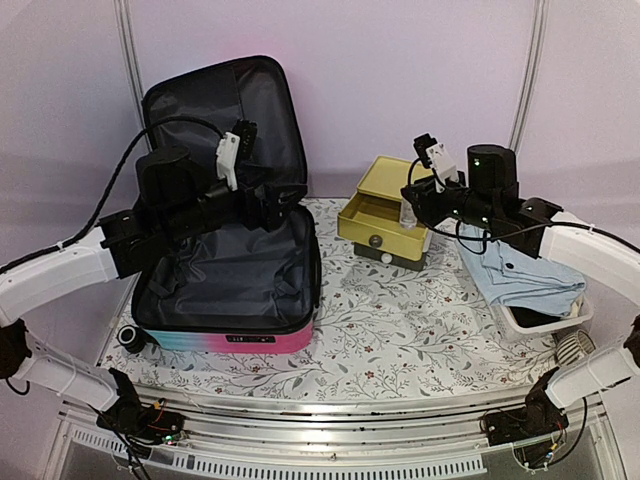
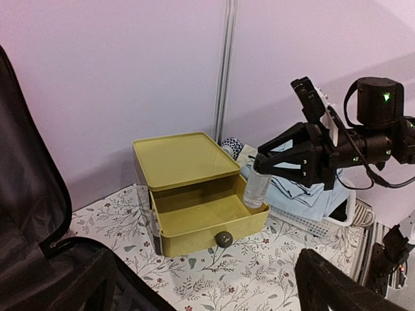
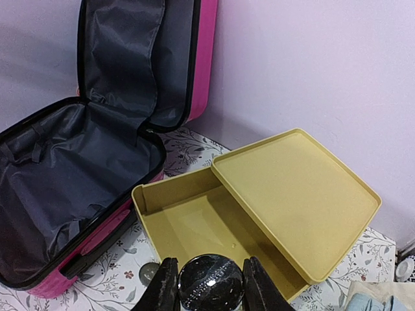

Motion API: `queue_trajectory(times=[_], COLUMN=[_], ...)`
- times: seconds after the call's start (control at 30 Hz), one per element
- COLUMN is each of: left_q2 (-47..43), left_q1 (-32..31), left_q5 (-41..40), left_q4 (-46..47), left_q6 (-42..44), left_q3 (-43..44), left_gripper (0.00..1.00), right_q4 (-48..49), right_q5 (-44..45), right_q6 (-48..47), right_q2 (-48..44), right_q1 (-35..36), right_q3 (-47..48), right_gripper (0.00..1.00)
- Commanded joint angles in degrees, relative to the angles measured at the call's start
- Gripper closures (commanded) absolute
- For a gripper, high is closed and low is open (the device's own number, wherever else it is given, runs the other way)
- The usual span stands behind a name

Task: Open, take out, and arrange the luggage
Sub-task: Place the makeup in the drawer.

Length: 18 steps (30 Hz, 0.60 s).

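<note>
- Right fingers point(image 3: 161, 288) are closed on a small clear bottle with a dark cap point(image 3: 211, 284), just above the pulled-out drawer of the yellow plastic drawer box point(image 2: 194, 227).
- Left fingers point(image 2: 334, 285) stand wide open and empty over the turquoise-to-pink hard-shell luggage point(image 1: 225, 270). It lies open at the left of the flowered bench point(image 1: 400, 330), with its lid upright (the black lining looks bare).
- I judge the step to be arranging. The next move calls for lowering the bottle into the drawer and then releasing it.
</note>
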Motion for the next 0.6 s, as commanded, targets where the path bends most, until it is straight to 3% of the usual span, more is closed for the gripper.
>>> queue_trajectory(times=[0.0,0.57], left_q2=[-2.1,-4.0], left_q1=[1.4,4.2], left_q5=[-0.6,-0.1], left_q4=[-1.2,-3.5], left_q6=[-2.6,-3.2], left_q3=[-1.7,-2.4], left_gripper=[0.02,0.02], right_q4=[-2.3,-4.0], right_q5=[2.4,1.4], right_q6=[-1.4,-3.7], right_q2=[2.4,7.7], right_q1=[0.1,0.1], right_q3=[2.7,8.8], right_gripper=[0.97,0.97])
